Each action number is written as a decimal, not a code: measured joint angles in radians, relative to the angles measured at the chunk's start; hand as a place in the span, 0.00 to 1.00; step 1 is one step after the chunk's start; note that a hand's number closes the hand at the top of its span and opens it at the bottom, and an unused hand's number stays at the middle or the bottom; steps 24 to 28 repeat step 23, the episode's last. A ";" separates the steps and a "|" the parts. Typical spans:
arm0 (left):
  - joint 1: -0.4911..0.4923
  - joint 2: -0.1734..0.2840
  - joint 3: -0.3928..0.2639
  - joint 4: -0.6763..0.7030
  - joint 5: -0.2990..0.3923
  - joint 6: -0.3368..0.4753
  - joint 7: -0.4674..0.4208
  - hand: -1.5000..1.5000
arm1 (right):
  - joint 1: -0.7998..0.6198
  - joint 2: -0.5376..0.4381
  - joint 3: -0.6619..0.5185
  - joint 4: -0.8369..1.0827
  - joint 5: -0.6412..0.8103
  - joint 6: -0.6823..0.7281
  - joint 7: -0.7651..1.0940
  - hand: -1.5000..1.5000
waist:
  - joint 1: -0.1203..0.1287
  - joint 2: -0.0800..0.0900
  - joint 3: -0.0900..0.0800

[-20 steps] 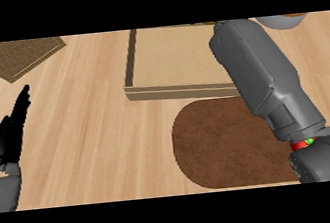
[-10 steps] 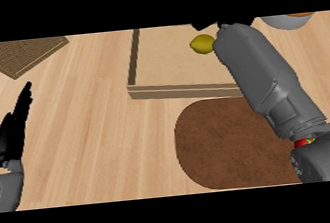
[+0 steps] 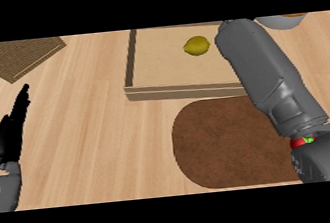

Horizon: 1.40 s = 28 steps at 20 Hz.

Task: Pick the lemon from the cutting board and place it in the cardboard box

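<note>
A pale wooden counter (image 3: 89, 141) is filling the frame, with a brown oval cutting board (image 3: 223, 143) lying at lower centre and a cardboard box (image 3: 137, 61) sitting just above it. The lemon (image 3: 197, 45) is resting inside the box, upper centre. The right forearm (image 3: 269, 78) is stretching up the right side, and its hand is probably beyond the frame's top, so I cannot tell how it is set. The left hand (image 3: 10, 131) is resting at the left edge, fingers straight. Any risk now is the forearm clipping the box wall and shifting it. A corrugated mat (image 3: 14, 55) is lying upper left.
</note>
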 measured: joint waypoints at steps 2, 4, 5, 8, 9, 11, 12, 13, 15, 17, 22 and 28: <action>0.008 0.007 0.009 0.000 0.003 -0.002 0.000 0.50 | 0.011 -0.001 -0.020 -0.020 -0.032 -0.025 -0.050 0.00 | -0.011 -0.005 0.000; 0.023 0.009 0.016 0.002 0.003 -0.001 -0.008 0.50 | 0.035 0.014 -0.037 -0.047 -0.073 -0.048 -0.108 0.00 | -0.023 -0.010 0.000; 0.027 0.014 0.022 0.003 0.007 -0.004 -0.009 0.50 | 0.054 0.024 -0.043 -0.069 -0.096 -0.054 -0.137 0.00 | -0.030 -0.013 0.000; 0.045 0.029 0.048 0.007 0.018 -0.010 -0.011 0.50 | 0.106 0.020 -0.047 -0.149 -0.148 -0.034 -0.177 0.00 | -0.054 -0.023 0.000; 0.048 0.029 0.051 0.012 0.017 -0.009 -0.015 0.50 | 0.130 0.025 -0.040 -0.181 -0.154 -0.030 -0.177 0.00 | -0.062 -0.026 0.000; 0.072 0.031 0.058 -0.001 0.019 -0.010 -0.013 0.50 | 0.179 0.019 -0.027 -0.254 -0.164 -0.007 -0.162 0.00 | -0.075 -0.032 -0.001; 0.080 0.026 0.058 -0.009 0.016 -0.003 -0.008 0.50 | 0.213 0.028 -0.016 -0.296 -0.164 0.002 -0.151 0.00 | -0.083 -0.036 -0.001; 0.083 0.022 0.057 -0.012 0.011 0.003 -0.004 0.50 | 0.249 0.032 -0.004 -0.342 -0.162 0.012 -0.140 0.00 | -0.090 -0.038 -0.001; 0.083 0.026 0.062 -0.017 0.014 -0.001 0.011 0.50 | 0.330 0.023 0.011 -0.434 -0.175 0.053 -0.136 0.00 | -0.101 -0.041 -0.001; 0.094 0.030 0.071 -0.020 0.019 -0.003 0.012 0.50 | 0.410 0.035 0.042 -0.544 -0.165 0.090 -0.104 0.00 | -0.110 -0.045 -0.001; 0.118 0.026 0.077 -0.024 0.016 0.001 0.000 0.50 | 0.620 0.036 0.112 -0.846 -0.153 0.236 -0.019 0.00 | -0.126 -0.050 -0.002; 0.120 0.026 0.077 -0.029 0.018 -0.002 -0.002 0.50 | 0.669 0.035 0.126 -0.905 -0.152 0.267 -0.003 0.00 | -0.124 -0.049 -0.002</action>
